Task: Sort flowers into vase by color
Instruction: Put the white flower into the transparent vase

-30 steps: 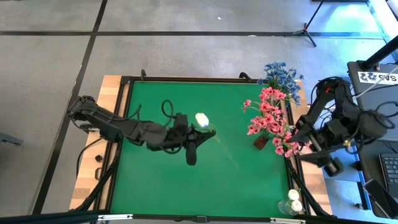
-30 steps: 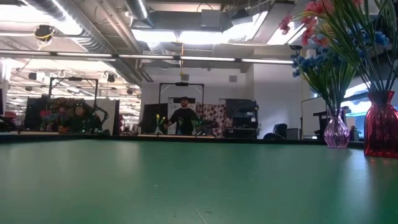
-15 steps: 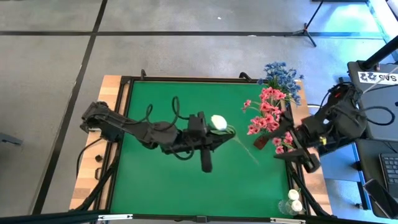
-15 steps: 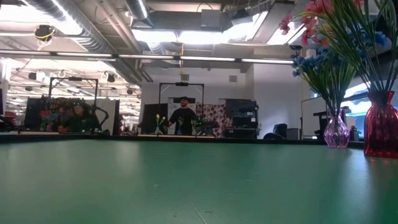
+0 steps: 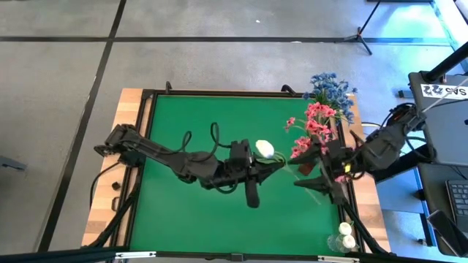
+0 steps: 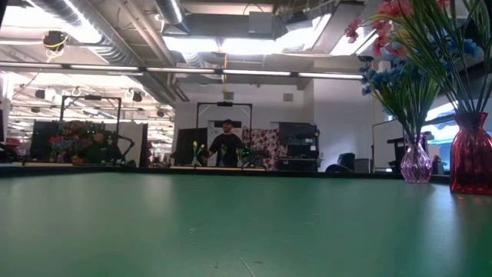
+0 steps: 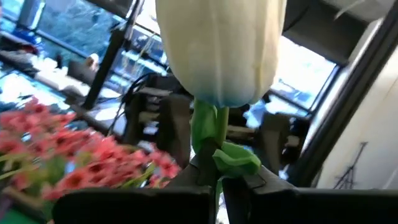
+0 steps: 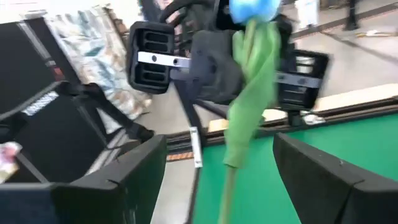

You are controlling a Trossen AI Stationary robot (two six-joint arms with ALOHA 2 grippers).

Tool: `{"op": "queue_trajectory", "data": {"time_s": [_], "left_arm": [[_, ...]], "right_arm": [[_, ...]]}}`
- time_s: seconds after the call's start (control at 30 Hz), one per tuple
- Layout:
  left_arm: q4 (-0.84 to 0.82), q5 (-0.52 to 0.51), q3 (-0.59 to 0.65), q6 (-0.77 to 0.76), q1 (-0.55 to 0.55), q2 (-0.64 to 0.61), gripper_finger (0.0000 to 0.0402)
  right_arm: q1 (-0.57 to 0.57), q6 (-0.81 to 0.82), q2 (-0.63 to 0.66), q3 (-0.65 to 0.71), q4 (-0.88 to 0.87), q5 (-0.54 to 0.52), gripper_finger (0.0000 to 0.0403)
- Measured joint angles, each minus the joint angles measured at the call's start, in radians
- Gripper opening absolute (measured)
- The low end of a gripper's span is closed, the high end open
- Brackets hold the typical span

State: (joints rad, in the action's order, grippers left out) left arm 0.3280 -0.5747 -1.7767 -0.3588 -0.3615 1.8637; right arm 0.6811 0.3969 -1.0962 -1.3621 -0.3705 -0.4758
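Note:
My left gripper (image 5: 257,158) hangs over the table's middle, shut on a white tulip-like flower. Its bud (image 5: 264,149) fills the left wrist view (image 7: 217,50). The green stem (image 5: 287,166) trails toward the right edge. My right gripper (image 5: 314,183) is open, near the right edge. In the right wrist view (image 8: 227,180) its two fingers stand on either side of the stem and leaf (image 8: 249,99) without touching them. Pink flowers (image 5: 314,135) stand in a red vase (image 6: 470,154). Blue flowers (image 5: 330,89) stand in a purple glass vase (image 6: 416,161). My left gripper pinches the flower's stem just below the bud (image 7: 208,146) between its two fingers (image 7: 261,183). The flower is lifted clear of the table. The bud stands out past the fingertips, and the rest of the stem trails toward my right gripper.
Both vases stand near the table's far right corner, close behind my right gripper. More white buds (image 5: 344,237) sit at the near right corner. Green table surface (image 5: 190,212) lies open to the left and near side. People stand in the room beyond the table.
My left gripper has carried the white flower toward the table's right edge, still shut on it. My right arm has swung in from beyond the right edge toward the flower, and its open fingers now flank the stem.

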Motion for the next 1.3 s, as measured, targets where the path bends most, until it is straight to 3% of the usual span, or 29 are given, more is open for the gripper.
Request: {"op": "queue_trajectory", "data": {"time_s": [0.13,0.3,0.53,0.87,1.03,1.2,1.3], "left_arm": [[0.044,0.0,0.0,0.024,-0.005,0.015,0.0004],[0.036,0.077,0.0,0.024,-0.003,0.029,0.0004],[-0.108,0.096,0.0,0.059,-0.024,0.024,0.0004],[-0.117,0.151,0.0,0.076,-0.041,0.022,0.0004],[-0.203,0.234,0.001,-0.017,-0.045,0.016,0.0007],[-0.241,0.219,0.002,-0.05,-0.062,0.001,0.0023],[-0.234,0.183,0.001,-0.077,-0.064,-0.001,0.0041]], "right_arm": [[-0.027,0.003,-0.038,0.0,0.034,0.084,0.0292],[-0.029,0.0,-0.048,0.0,-0.019,0.046,0.0291],[-0.028,0.097,-0.044,0.0,-0.028,0.093,0.0274],[-0.027,0.149,-0.125,0.0,-0.049,0.132,0.0169],[-0.027,0.099,-0.133,0.0,-0.044,0.193,0.0108],[-0.027,0.125,-0.133,0.0,-0.019,0.243,0.0018],[-0.027,0.122,-0.133,0.0,0.01,0.257,0.0014]]}}
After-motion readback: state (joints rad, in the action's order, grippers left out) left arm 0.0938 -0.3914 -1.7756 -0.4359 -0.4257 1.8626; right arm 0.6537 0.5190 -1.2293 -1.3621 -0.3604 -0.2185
